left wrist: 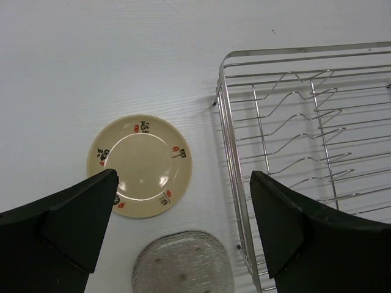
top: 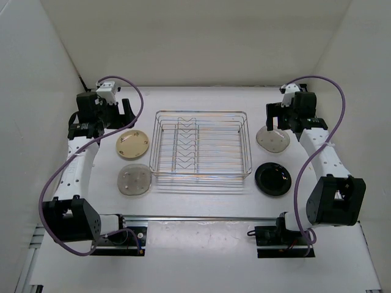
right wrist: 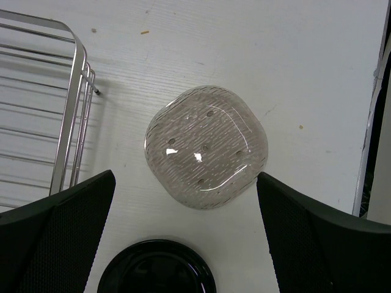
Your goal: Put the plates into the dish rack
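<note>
Top external view: the tan-yellow plate (top: 132,144) and speckled plate (top: 134,179) lie flat near the left edge of the bench (top: 201,97). The pale plate (top: 272,140) and black plate (top: 272,178) lie near its right edge, and the dish rack (top: 201,176) stands empty between the pairs. I hold the left gripper (left wrist: 183,183) and right gripper (right wrist: 185,183) spread wide above the far plates, presumably lining up picks.

Robot lab, white enclosure walls (top: 195,43), table (top: 201,101)
</note>
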### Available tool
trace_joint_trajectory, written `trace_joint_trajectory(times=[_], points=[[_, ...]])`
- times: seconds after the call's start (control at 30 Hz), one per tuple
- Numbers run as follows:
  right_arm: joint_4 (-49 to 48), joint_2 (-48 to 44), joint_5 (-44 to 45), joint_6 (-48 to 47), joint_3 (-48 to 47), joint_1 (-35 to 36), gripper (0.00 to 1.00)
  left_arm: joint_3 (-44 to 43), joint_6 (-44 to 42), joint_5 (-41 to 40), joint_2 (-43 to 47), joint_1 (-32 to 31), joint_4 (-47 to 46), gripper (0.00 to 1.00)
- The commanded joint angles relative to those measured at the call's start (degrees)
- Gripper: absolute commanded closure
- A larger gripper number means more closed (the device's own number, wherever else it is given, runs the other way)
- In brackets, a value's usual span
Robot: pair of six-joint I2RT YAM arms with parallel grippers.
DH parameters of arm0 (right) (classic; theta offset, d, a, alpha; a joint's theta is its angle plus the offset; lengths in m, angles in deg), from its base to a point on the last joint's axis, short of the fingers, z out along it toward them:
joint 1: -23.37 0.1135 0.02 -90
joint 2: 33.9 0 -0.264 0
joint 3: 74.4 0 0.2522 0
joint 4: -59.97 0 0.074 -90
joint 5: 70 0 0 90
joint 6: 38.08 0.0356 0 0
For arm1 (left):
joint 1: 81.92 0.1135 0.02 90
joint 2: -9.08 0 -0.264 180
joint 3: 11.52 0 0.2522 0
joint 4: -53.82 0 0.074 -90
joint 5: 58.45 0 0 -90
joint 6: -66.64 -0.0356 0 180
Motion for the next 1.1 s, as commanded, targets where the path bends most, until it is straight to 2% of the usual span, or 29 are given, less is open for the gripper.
trace_joint_trajectory(times=[0.0,0.23,0.3,0.4,0.7,0.9,1.07], points=[[-0.8,-1.5,-1.3,0.8,-0.1,-0.2,0.0,1.5,0.1,2.9,3.2,1.7,-2.0,0.0],[-0.8,-2.0,-3.5,0.8,0.5,-0.2,0.0,2.0,0.6,4.9,3.7,4.1,-2.6,0.0],[-0.8,-2.6,-3.5,-0.4,1.1,-0.2,0.0,1.5,1.5,1.7,1.2,4.7,-2.6,0.0],[-0.8,-2.6,-2.9,-0.4,1.1,-0.2,0.0,-0.2,1.5,1.2,-3.5,7.3,-2.6,0.01],[-0.8,-2.0,-3.5,-0.9,2.1,-1.3,0.0,-4.4,0.7,11.3,-20.1,12.5,-2.6,0.06],[-0.8,-2.0,-5.5,-0.9,2.7,-1.8,0.0,-5.5,-0.7,13.3,-25.1,13.8,-2.6,0.09],[-0.8,-2.0,-6.1,-0.9,2.7,-2.4,0.0,-6.0,-2.0,10.5,-27.5,13.8,-2.6,0.09]])
